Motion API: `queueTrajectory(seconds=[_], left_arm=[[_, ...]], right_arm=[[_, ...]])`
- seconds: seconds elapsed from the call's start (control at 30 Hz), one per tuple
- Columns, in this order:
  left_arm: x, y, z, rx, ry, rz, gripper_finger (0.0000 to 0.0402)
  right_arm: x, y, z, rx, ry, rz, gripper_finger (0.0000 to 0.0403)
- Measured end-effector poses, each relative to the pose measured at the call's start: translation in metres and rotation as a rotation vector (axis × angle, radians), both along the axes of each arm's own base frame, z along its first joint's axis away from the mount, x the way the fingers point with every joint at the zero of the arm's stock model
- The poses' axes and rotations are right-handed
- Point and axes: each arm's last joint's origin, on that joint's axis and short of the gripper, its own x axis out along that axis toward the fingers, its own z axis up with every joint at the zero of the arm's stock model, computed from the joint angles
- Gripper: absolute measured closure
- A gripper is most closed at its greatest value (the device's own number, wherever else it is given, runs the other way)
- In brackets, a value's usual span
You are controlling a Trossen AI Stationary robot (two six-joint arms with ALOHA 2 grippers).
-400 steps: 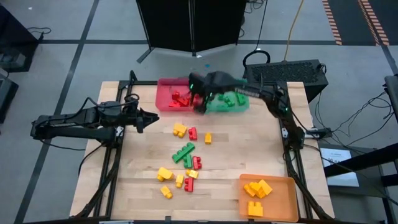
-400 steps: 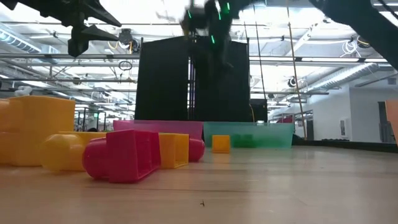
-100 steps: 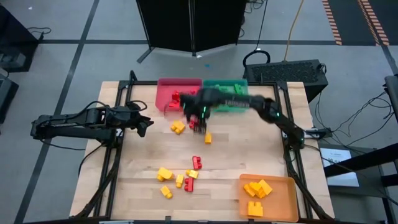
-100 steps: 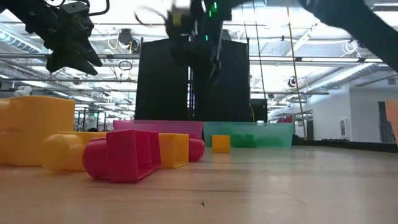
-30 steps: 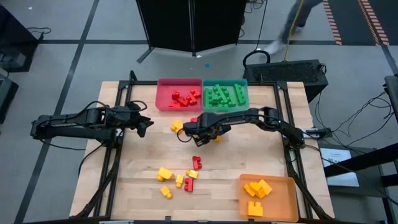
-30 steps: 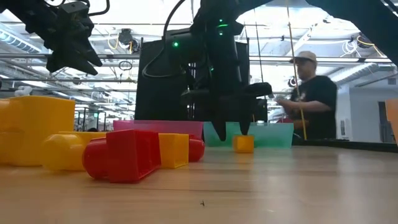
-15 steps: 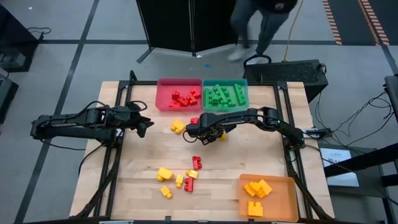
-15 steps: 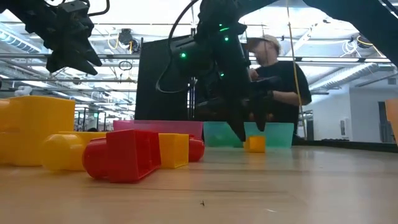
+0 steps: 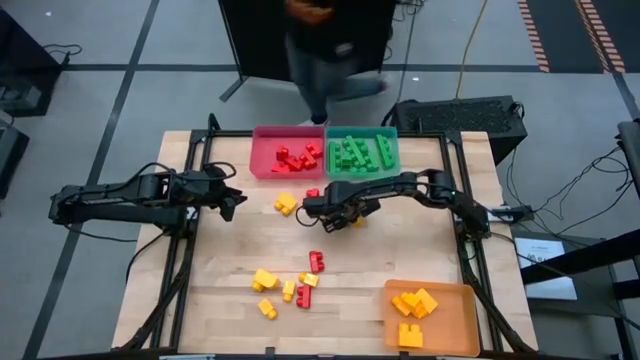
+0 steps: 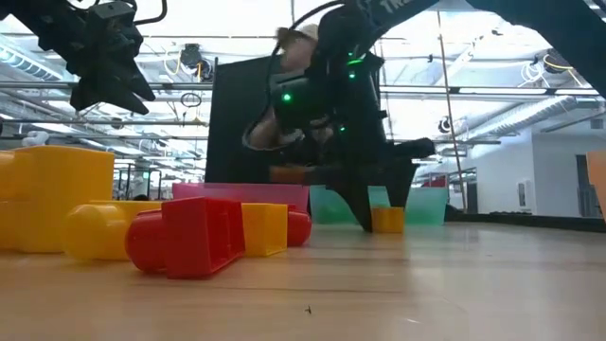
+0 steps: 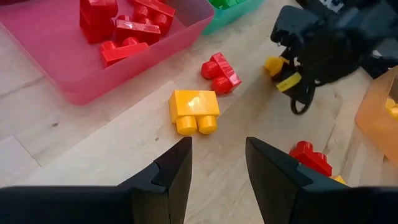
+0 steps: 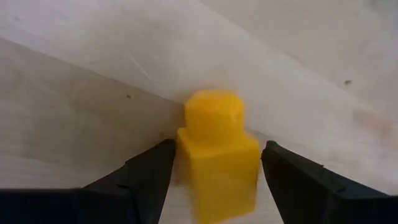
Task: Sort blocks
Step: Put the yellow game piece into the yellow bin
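Note:
A small yellow block (image 12: 216, 149) lies on its side on the table's wood near its middle; it also shows in the high view (image 9: 357, 219) and the low view (image 10: 387, 220). My right gripper (image 12: 214, 167) is low over the table, open, one finger close on each side of this block. My left gripper (image 9: 233, 200) hangs open and empty above the table's left part, short of a yellow block (image 11: 194, 111) and a red block (image 11: 221, 71). Red blocks lie in the red tray (image 9: 262, 160), green ones in the teal tray (image 9: 392, 165), yellow ones in the orange tray (image 9: 455, 325). My right gripper's fingers (image 12: 152, 168) come from above, slanting, and stand close to two opposite sides of the small yellow block, which rests on the table. I cannot tell whether they touch it.
Loose red and yellow blocks (image 9: 290, 285) lie toward the near edge, with a red block (image 9: 316, 261) above them. The red and teal trays stand at the far edge, the orange tray at the near right corner. A person (image 9: 330, 40) moves behind the far edge.
My right gripper has gone a little toward the table's right edge and down around the small yellow block. The block has slid a short way toward the right edge. The person behind the table has walked from right to left.

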Motion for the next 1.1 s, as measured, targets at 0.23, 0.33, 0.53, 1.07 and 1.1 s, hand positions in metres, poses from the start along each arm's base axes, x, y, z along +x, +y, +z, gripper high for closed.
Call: queueTrajectory(seconds=[0.23, 0.33, 0.53, 1.07, 1.1], left_arm=[[0.0, 0.0, 0.0, 0.0, 0.001, 0.0, 0.0249], [0.0, 0.0, 0.0, 0.001, 0.001, 0.001, 0.0249], [0.0, 0.0, 0.0, 0.003, 0.001, 0.004, 0.0249], [0.001, 0.0, 0.0, -0.028, -0.004, 0.03, 0.0249], [0.001, 0.0, -0.001, -0.035, -0.006, 0.036, 0.0249]], right_arm=[[0.0, 0.0, -0.009, 0.067, -0.042, 0.007, 0.0264], [0.002, 0.0, -0.006, 0.05, -0.034, 0.04, 0.0288], [0.008, 0.001, 0.007, 0.062, -0.024, 0.104, 0.0288], [-0.074, 0.161, 0.181, 0.123, -0.212, 0.295, 0.0288], [-0.087, 0.172, 0.184, 0.117, -0.213, 0.251, 0.0288]])
